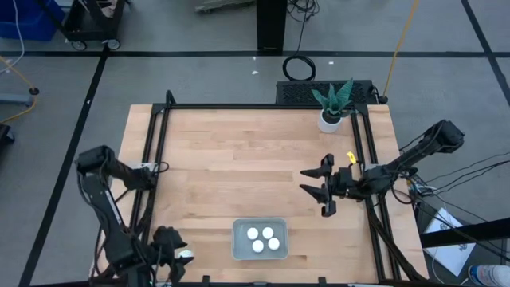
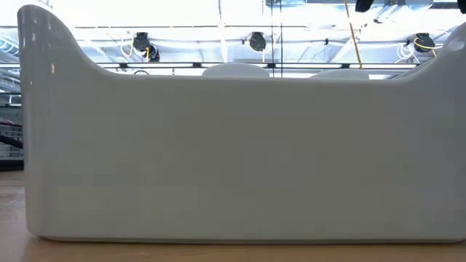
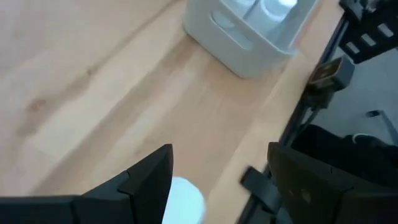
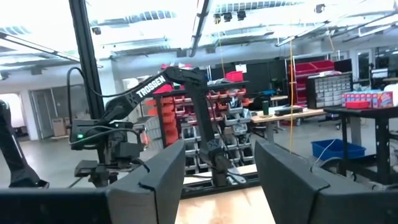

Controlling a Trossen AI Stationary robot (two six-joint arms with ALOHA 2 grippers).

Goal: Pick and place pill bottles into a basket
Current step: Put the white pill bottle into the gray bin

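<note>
Four pill bottles [image 1: 263, 238] are seen standing upright and close together inside the basket [image 1: 239, 247], a shallow pale grey-blue tray set near the front edge of the wooden worktop [image 1: 231, 167], about midway along it. In the low view the basket's pale wall [image 2: 233, 160] fills nearly the whole picture, with two white caps just showing above its rim. A fifth pill bottle [image 1: 185, 256] is found at the front left corner of the worktop, well apart from the basket; in the left wrist view its white cap [image 3: 185, 200] is seen between the fingers of the left end effector [image 1: 177, 257], whose jaws are spread wide around it without being visibly closed on it, so it is released. The right end effector [image 1: 316, 190] is held above the right part of the worktop, well apart from the basket, pointing across the worktop; its jaws are parted and nothing is seen between them. A white pot with a green plant [image 1: 333, 108] is placed at the far right corner.
</note>
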